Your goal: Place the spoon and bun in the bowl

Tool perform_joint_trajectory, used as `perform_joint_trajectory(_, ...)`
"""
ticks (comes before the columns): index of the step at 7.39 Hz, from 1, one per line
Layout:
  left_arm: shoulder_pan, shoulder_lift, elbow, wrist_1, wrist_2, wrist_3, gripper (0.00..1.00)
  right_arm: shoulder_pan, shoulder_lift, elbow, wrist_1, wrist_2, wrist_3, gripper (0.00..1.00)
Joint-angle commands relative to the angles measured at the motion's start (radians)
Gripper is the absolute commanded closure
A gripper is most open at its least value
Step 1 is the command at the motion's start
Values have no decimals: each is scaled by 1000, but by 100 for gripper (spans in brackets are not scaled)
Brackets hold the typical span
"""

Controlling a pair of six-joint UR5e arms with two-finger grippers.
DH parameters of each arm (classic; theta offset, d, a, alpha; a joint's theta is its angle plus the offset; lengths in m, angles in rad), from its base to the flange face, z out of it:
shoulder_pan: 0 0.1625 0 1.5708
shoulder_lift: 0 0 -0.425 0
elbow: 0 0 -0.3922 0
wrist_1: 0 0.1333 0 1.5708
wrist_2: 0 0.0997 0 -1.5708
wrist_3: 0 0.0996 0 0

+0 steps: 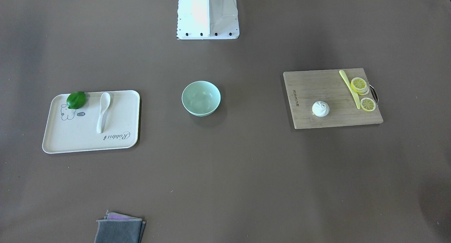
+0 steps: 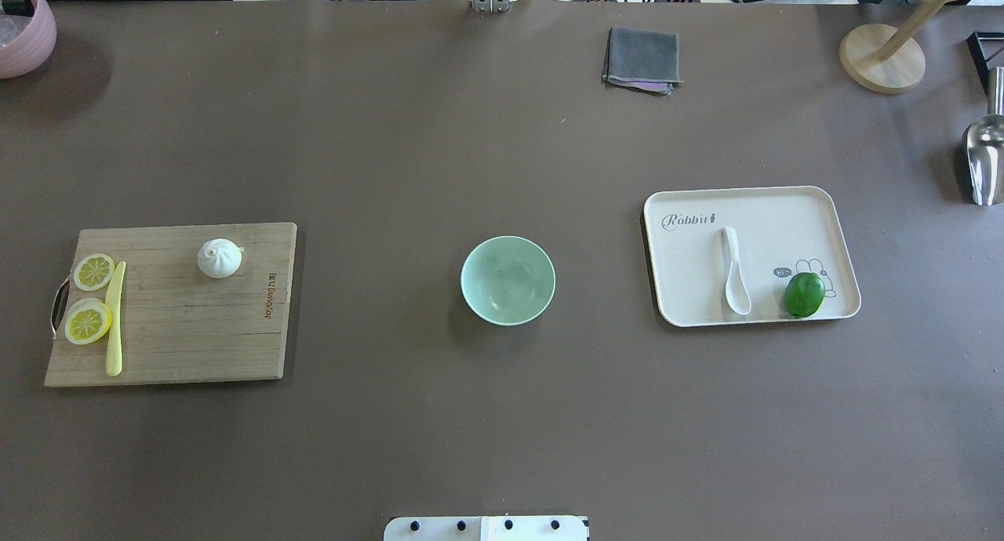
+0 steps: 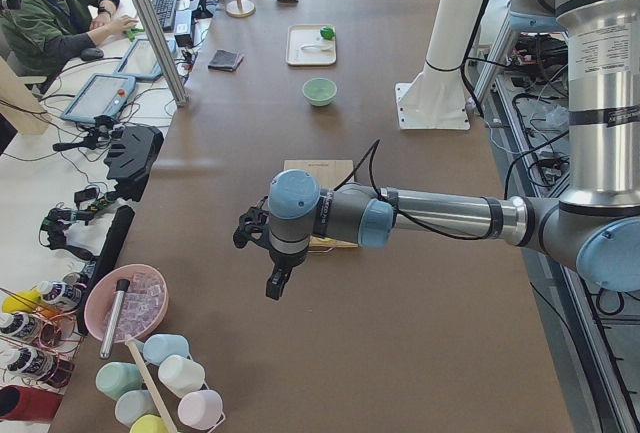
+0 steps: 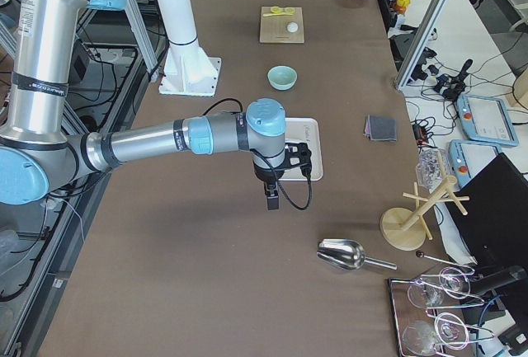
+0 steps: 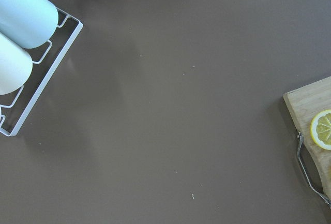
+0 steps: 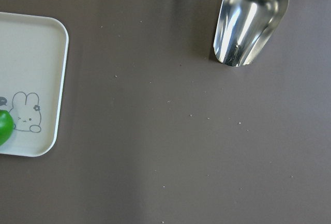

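Note:
The pale green bowl (image 2: pixel 507 281) stands empty at the table's middle. The white spoon (image 2: pixel 734 273) lies on a cream tray (image 2: pixel 784 212) to the bowl's right in the overhead view. The white bun (image 2: pixel 219 258) sits on a wooden cutting board (image 2: pixel 180 337) to the bowl's left. My left gripper (image 3: pixel 278 283) shows only in the exterior left view, hanging above the table beyond the board's outer end. My right gripper (image 4: pixel 271 200) shows only in the exterior right view, above the table beyond the tray's outer end. I cannot tell whether either is open or shut.
A green lime (image 2: pixel 805 294) lies on the tray beside the spoon. Lemon slices (image 2: pixel 93 271) and a yellow knife (image 2: pixel 115 317) lie on the board. A folded grey cloth (image 2: pixel 642 59), a metal scoop (image 2: pixel 983 153), a wooden stand (image 2: pixel 882 57) and a pink bowl (image 2: pixel 20 27) sit at the edges.

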Motion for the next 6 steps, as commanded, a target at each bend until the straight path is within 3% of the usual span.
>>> perform_joint_trajectory(1,0,20,-6,-2,-3,5,1,0,0,1,0,2,1,0)
perform_joint_trajectory(4,0,8,-17,-40,-61,9,1,0,18,9,4,-1,0,0)
perform_joint_trajectory(6,3,-21,12,-289,-51,0,1,-8,81,1,1,2,83,0)
